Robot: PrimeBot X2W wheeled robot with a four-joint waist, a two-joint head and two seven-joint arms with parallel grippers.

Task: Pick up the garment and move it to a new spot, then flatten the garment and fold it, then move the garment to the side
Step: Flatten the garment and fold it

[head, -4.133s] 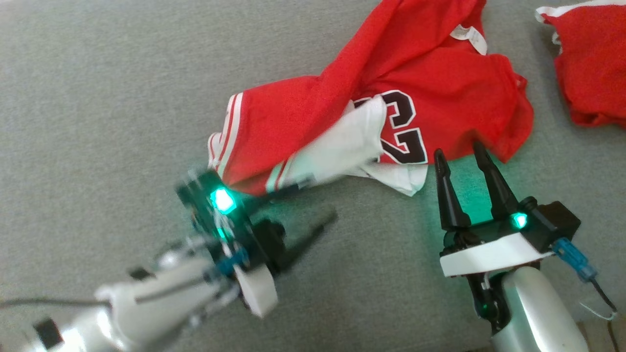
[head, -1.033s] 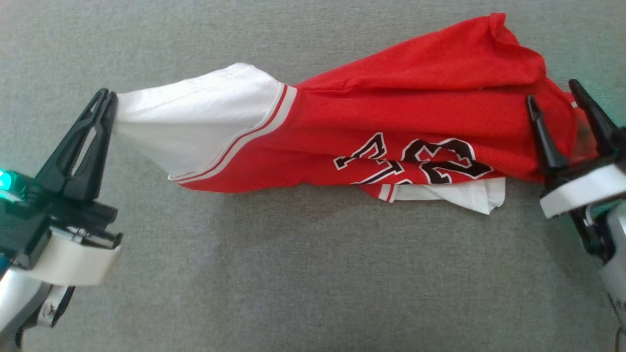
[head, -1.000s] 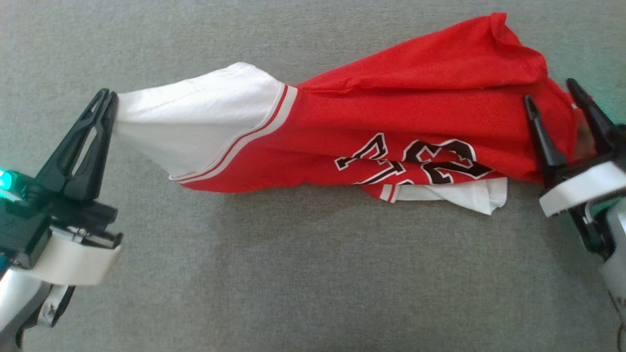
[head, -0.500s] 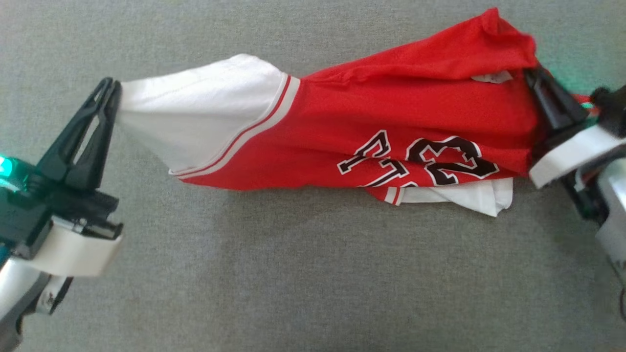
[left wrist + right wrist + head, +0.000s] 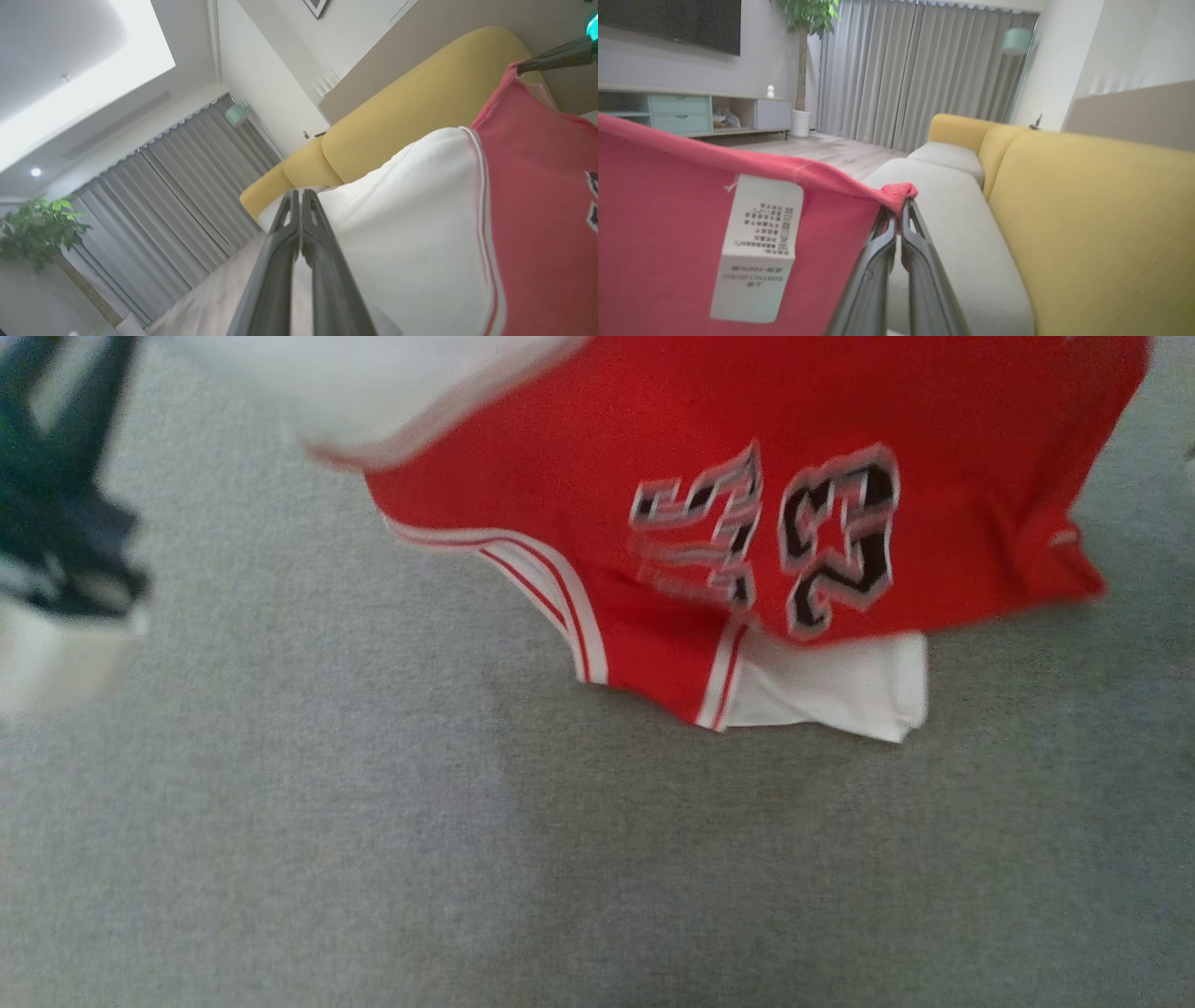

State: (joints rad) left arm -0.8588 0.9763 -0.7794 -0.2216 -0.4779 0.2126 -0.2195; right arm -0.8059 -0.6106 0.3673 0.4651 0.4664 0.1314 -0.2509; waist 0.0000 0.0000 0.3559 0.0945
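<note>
The garment (image 5: 747, 429) is a red jersey with white sleeves and black numbers. It hangs stretched above the grey cushion, blurred in the head view, with one white sleeve (image 5: 840, 691) dangling lowest. My left gripper (image 5: 299, 193) is shut on the edge of the other white sleeve (image 5: 411, 224). My right gripper (image 5: 899, 205) is shut on a red corner (image 5: 899, 191) of the garment, beside a white care label (image 5: 759, 247). The right gripper's fingers (image 5: 556, 55) also show at the far end of the cloth in the left wrist view.
A grey sofa seat (image 5: 373, 849) lies under the garment, with a yellow backrest (image 5: 1087, 210) behind it. Farther off are grey curtains (image 5: 901, 70), a potted plant (image 5: 808, 18) and a low cabinet (image 5: 691, 109).
My right gripper closed on the garment's red corner. Both grippers have risen with the cloth, so the jersey now hangs stretched between them, and its lower parts have unfolded downward.
</note>
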